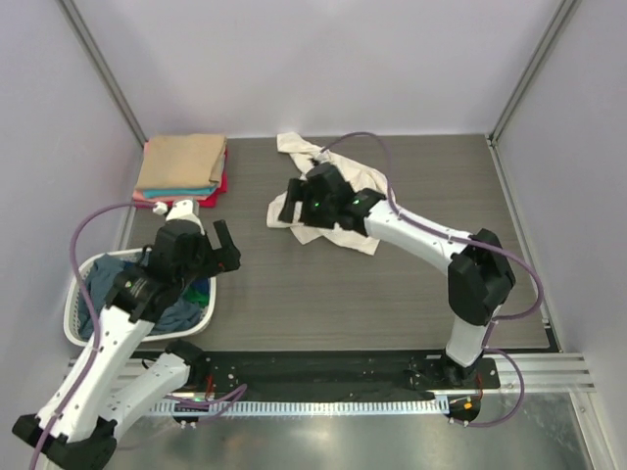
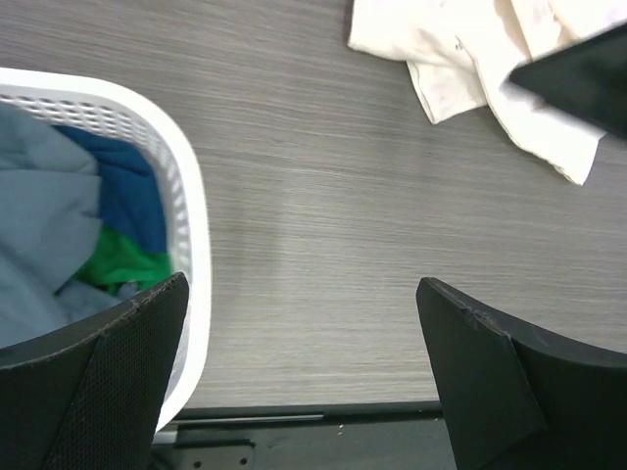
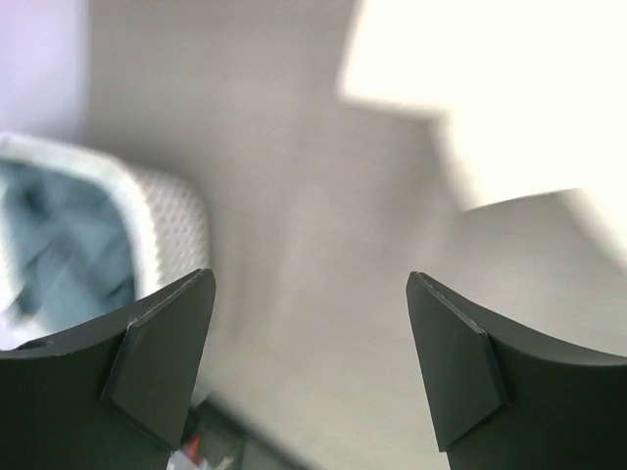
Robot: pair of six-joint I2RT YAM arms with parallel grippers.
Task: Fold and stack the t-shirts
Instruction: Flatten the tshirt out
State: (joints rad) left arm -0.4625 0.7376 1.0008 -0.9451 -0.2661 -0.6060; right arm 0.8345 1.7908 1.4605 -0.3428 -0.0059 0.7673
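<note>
A crumpled cream-white t-shirt [image 1: 351, 238] lies at the table's middle back; it also shows in the left wrist view [image 2: 470, 49] and in the right wrist view [image 3: 490, 88]. My right gripper [image 1: 289, 203] hangs open and empty over its left edge, jaws wide [image 3: 310, 276]. A folded stack sits at the back left: a tan shirt [image 1: 181, 162] on top, teal [image 1: 176, 193] and red [image 1: 217, 186] below. Dusty-blue [image 2: 39, 215] and green [image 2: 122, 259] shirts lie in the basket. My left gripper [image 1: 217, 255] is open and empty beside the basket's right rim [image 2: 302, 284].
The white slatted laundry basket [image 1: 78, 284] stands at the near left, its rim [image 2: 191, 196] by my left finger; it also shows blurred in the right wrist view [image 3: 167, 215]. Grey walls enclose the dark wood-grain table [image 1: 392, 294]. A metal rail runs along the near edge.
</note>
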